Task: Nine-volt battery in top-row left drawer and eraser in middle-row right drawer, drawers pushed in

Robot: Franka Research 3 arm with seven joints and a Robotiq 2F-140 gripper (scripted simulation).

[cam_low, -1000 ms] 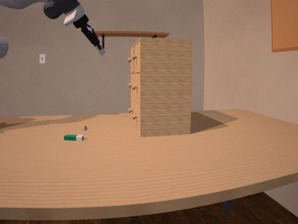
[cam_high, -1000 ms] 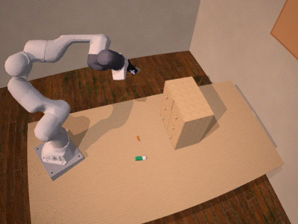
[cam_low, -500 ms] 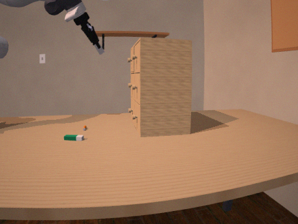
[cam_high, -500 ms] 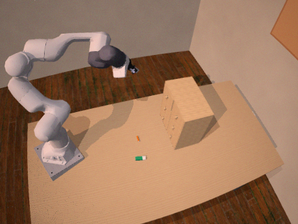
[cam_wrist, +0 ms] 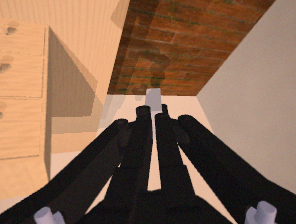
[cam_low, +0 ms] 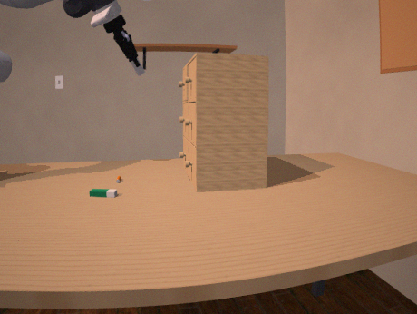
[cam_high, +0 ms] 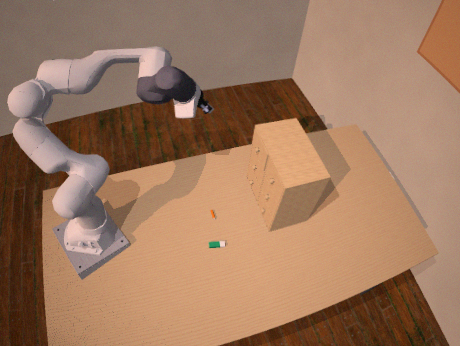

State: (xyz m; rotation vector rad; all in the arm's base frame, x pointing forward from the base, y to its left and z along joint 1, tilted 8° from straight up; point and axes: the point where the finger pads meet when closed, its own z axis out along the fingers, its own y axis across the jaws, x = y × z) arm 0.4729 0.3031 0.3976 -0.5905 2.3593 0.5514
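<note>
Likely light, stiff green-and-white eraser [cam_high: 217, 244] lying on the table [cam_high: 320, 280] left of the chest [cam_high: 295, 150], best pinched across its narrow sides; gripper [cam_low: 137, 67] clenched on nothing, high near the top drawers; no battery made out, small orange thing [cam_high: 213, 214] unclear.

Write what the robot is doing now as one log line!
arm: raised beside chest | jaws: shut, holding nothing | drawers: all look pushed in | eraser: on table | small orange item: on table | battery: not identifiable
</note>
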